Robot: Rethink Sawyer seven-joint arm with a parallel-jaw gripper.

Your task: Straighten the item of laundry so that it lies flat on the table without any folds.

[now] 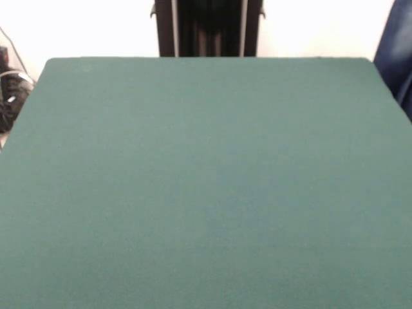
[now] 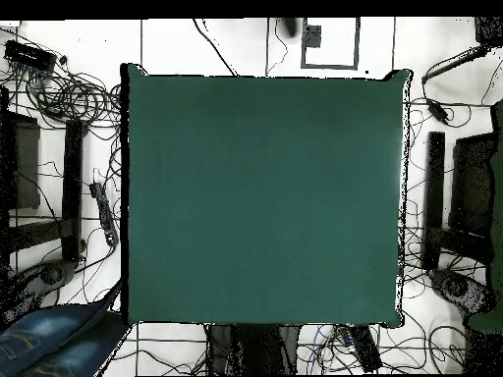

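**Overhead view: no laundry on the table, nothing to grasp yet**

Overhead view shows the table point(image 2: 263, 196) bare, its green top uncovered from edge to edge. The item of laundry point(image 2: 47, 339) is not on it; a person in blue jeans is just off one corner on the side towards my base, partly cut by the picture's edge. Front view agrees; a strip of blue point(image 1: 394, 55) shows past the table's far corner, by the right edge.

My gripper shows in neither view, so I cannot tell how my jaws stand.

Judgement: task not begun. The laundry shows in neither view, so its long axis cannot be read. The whole top is open room for spreading once the laundry is on it.
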